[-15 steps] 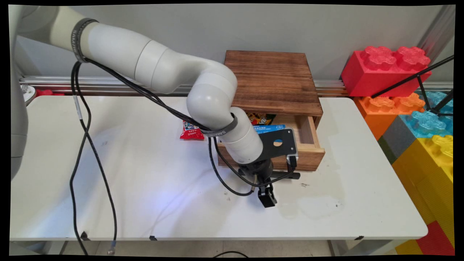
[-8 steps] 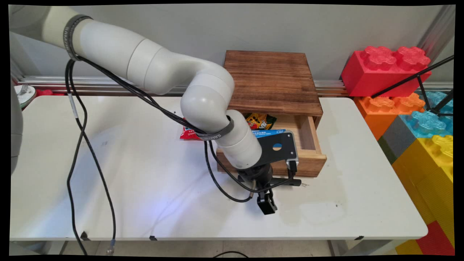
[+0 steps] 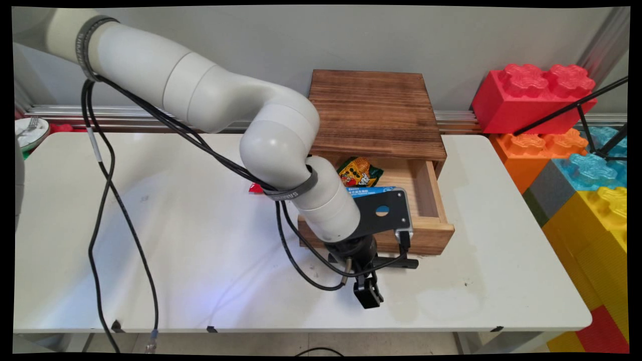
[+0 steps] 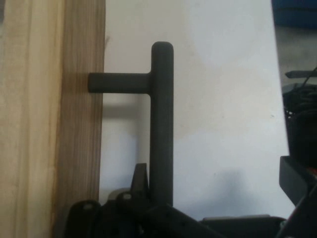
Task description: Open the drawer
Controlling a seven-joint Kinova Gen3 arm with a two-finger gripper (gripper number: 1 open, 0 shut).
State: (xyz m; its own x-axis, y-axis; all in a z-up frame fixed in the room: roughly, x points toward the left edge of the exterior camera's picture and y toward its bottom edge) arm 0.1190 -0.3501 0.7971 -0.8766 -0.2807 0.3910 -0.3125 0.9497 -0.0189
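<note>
**Gripper at the handle of the open wooden drawer**

Main view: the dark-topped wooden box point(image 3: 377, 108) stands at the far edge of the white table point(image 3: 150, 240), by the wall. Its pale wooden drawer point(image 3: 426, 233) is pulled out toward the table's near side. Inside lie a yellow-orange snack packet point(image 3: 358, 172) and a blue flat package point(image 3: 373, 191); a red packet point(image 3: 256, 188) peeks out left of the drawer, behind the arm. The black gripper point(image 3: 367, 296) sits just in front of the drawer's face, at its black bar handle point(image 3: 401, 262). Bare table spreads left of the drawer and to its near side; coloured giant building blocks point(image 3: 577, 140) stand right of the table.

Hand view: the dark T-shaped handle point(image 4: 162, 119) juts from the drawer front point(image 4: 79, 124). The bar runs down into the gripper's point(image 4: 158, 208) linkage; whether the fingers clamp it I cannot tell.
</note>
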